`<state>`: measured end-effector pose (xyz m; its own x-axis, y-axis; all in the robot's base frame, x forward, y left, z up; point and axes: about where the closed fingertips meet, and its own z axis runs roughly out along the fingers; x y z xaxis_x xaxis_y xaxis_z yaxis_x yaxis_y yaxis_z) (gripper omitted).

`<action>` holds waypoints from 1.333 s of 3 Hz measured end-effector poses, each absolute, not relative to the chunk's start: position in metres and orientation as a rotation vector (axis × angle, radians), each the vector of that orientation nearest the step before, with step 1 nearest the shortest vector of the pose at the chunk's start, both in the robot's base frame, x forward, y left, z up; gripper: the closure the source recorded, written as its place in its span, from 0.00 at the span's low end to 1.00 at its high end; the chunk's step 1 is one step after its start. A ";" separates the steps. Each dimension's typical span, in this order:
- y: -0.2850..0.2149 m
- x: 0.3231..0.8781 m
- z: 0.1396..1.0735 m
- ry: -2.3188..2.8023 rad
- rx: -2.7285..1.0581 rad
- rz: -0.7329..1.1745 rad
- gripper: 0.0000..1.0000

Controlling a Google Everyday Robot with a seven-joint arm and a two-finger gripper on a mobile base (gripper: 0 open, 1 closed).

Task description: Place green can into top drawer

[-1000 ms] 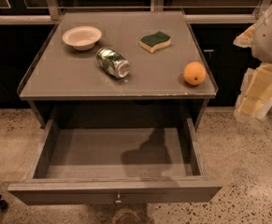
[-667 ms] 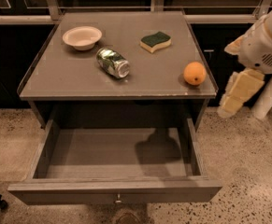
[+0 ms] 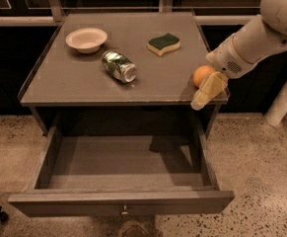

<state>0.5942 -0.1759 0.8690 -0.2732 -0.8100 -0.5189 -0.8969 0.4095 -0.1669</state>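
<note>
1. Camera view, counts: one green can (image 3: 119,66), one top drawer (image 3: 74,202), one bowl (image 3: 86,39), one sponge (image 3: 163,44), one orange (image 3: 202,75) and one gripper (image 3: 204,95).
2. The green can lies on its side on the table (image 3: 74,90), left of centre and towards the front edge. Its silver end points to the front-right corner.
3. The top drawer is pulled out below the front edge. Its small metal knob (image 3: 125,211) sits at the middle of the front panel.
4. The bowl sits near the back-left corner and the sponge right of centre towards the back edge. Both are apart from the can.
5. The orange rests at the right edge near the front-right corner.
6. The gripper hangs over the front-right corner, just beside the orange and covering part of it, well apart from the can. It is wide open.
7. The can is shiny crinkled metal, the bowl pale and round, and the sponge has a green top on a yellow base. The table and drawer are flat grey panels, and the floor (image 3: 261,157) is speckled.
</note>
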 end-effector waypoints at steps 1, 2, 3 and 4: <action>-0.176 0.594 0.869 2.136 -1.447 0.214 0.00; -0.160 0.615 0.885 2.078 -1.463 0.198 0.00; -0.122 0.644 0.913 1.985 -1.542 0.184 0.00; -0.077 0.659 0.921 1.922 -1.620 0.249 0.00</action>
